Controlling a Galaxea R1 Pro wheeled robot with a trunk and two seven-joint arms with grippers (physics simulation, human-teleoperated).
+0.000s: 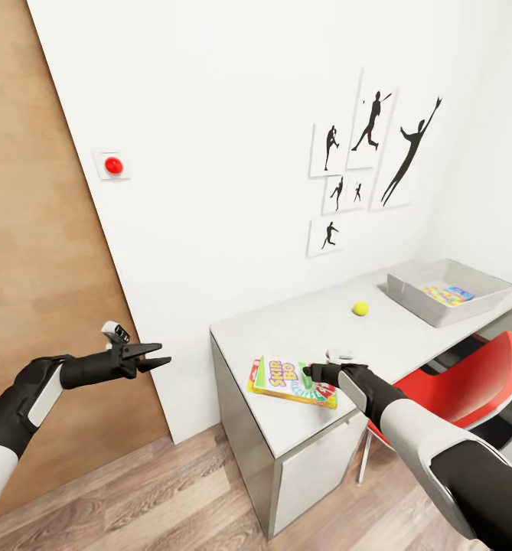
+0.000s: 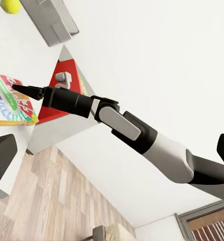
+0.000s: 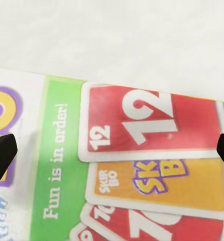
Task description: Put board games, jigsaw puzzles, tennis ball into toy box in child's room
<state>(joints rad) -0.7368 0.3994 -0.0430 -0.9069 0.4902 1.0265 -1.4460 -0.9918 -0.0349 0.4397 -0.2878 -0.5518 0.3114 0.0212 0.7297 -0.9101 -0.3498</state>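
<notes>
R gripper [image 1: 311, 373] is hovering right over the SKIP BO box [image 1: 290, 380], which is lying flat near the front edge of the desk [image 1: 301, 325]. In the R wrist view the two dark fingertips [image 3: 1, 158] are sitting wide apart at either side w/ the box cover [image 3: 132, 165] between and below them; jaws are wide, gripping nothing. Can't tell if the tips are touching the box.

L gripper [image 1: 152, 357] is hanging in the air off the desk's left end, in front of the white wall, jaws spread, empty. The L wrist view is looking across at the R arm [image 2: 117, 123] reaching over the box [image 2: 9, 100].

Ball [image 1: 360, 308] is resting on the desk further back, between the box and the bin [image 1: 447, 291]. Bin is sitting at the desk's far right end, w/ a multicolour patchwork board [image 1: 447, 295] lying inside. Red chair [image 1: 458, 379] is standing at the desk's right, partly under it. Black sports silhouettes [image 1: 366, 164] are hanging on the wall above.
</notes>
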